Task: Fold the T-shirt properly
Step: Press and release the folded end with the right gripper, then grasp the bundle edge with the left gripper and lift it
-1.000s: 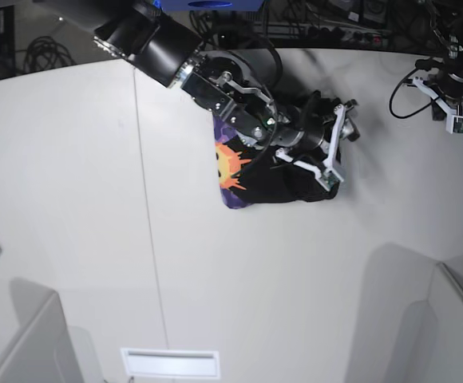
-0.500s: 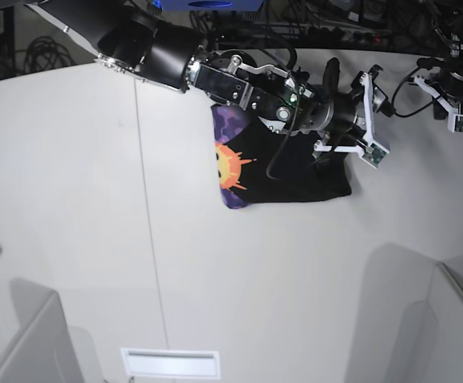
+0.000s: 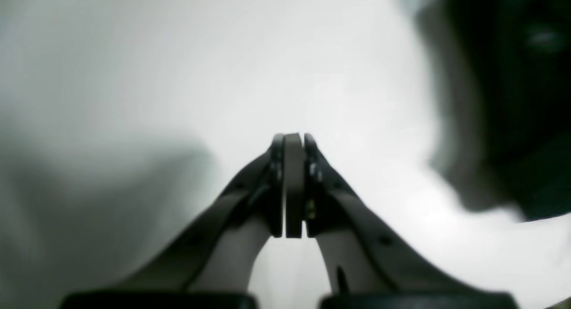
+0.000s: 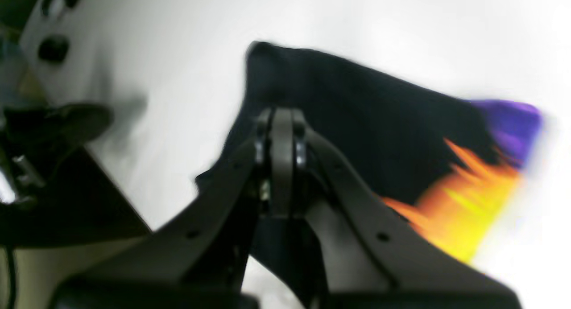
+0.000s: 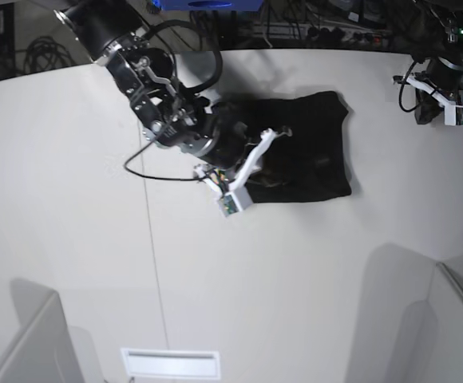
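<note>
The black T-shirt [image 5: 311, 144] lies folded into a rough rectangle at the back middle of the white table [image 5: 72, 199]. In the right wrist view it [image 4: 357, 117] shows its orange-yellow and purple print at one end. My right gripper [image 5: 279, 136] is over the shirt's left part, and its arm hides the print in the base view. Its jaws [image 4: 281, 121] are pressed together high above the black cloth, with nothing seen between them. My left gripper [image 5: 427, 108] hangs over bare table at the back right, apart from the shirt. It is shut and empty [image 3: 292, 139].
White bin walls stand at the front left [image 5: 24, 335] and front right [image 5: 455, 319]. A white slot [image 5: 170, 363] sits at the front edge. Cables and dark equipment [image 5: 295, 24] lie behind the table's back edge.
My right arm has swung back from the shirt's right end to its left part. The shirt now lies flatter, its print under the arm. The left arm rose slightly.
</note>
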Robot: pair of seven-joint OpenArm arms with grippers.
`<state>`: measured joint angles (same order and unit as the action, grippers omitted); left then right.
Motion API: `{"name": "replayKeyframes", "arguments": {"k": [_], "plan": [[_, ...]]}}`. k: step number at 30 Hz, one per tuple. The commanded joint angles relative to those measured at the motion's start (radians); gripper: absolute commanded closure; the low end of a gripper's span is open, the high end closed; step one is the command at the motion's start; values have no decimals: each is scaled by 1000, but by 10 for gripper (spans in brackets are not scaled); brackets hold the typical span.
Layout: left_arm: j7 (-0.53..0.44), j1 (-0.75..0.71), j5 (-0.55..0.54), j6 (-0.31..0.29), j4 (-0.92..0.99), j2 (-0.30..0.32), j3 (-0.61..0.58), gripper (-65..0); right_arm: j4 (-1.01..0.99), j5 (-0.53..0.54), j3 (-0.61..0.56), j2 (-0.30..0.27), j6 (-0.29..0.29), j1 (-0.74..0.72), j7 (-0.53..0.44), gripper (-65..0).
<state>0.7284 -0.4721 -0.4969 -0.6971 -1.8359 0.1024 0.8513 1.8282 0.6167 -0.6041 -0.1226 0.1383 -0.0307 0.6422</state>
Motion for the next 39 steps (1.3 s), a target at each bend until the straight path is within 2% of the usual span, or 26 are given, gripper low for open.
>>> {"name": "replayKeyframes", "arguments": {"k": [1,6,7,10,12,14,16,18,23,26,29,34,39], "plan": [[-20,-10,-47,-1,-21,13,4,0,44,1,34,-9,-9,2,-28,0],[-20,-21,-190,-1,-23,18,-65,0,117,2,160,-41,-12,122,-28,0],[-19,-18,-199,-1,-21,16,-73,-43,121,2,174,-41,-13,142,-28,0],[-19,-12,-207,-1,-23,15,-111,-309,123,-1,195,-44,-13,182,-28,0],[-19,5,-207,-1,-23,13,-151,-446,123,-2,195,-56,-13,202,-28,0],[-19,20,-207,-1,-15,12,-192,-543,123,2,195,-73,-13,213,-29,0],[-19,39,-207,-1,-12,10,-234,-604,123,2,195,-76,-13,225,-29,0],[-19,59,-207,-1,-12,-7,-255,-625,124,2,195,-78,-13,234,-29,0],[-19,117,-207,-1,28,-17,-340,-625,124,2,195,-81,-13,243,-29,0],[-19,149,-207,35,86,-16,-383,-625,124,1,195,-81,-13,249,-29,0],[-19,175,-207,69,150,-20,-389,-625,124,-2,201,-82,-13,262,-29,0],[-19,198,-207,106,229,-20,-389,-624,126,1,289,-82,-13,294,-29,0],[-19,221,-204,107,278,-23,-398,-622,126,2,336,-82,-15,312,-29,0]]}}
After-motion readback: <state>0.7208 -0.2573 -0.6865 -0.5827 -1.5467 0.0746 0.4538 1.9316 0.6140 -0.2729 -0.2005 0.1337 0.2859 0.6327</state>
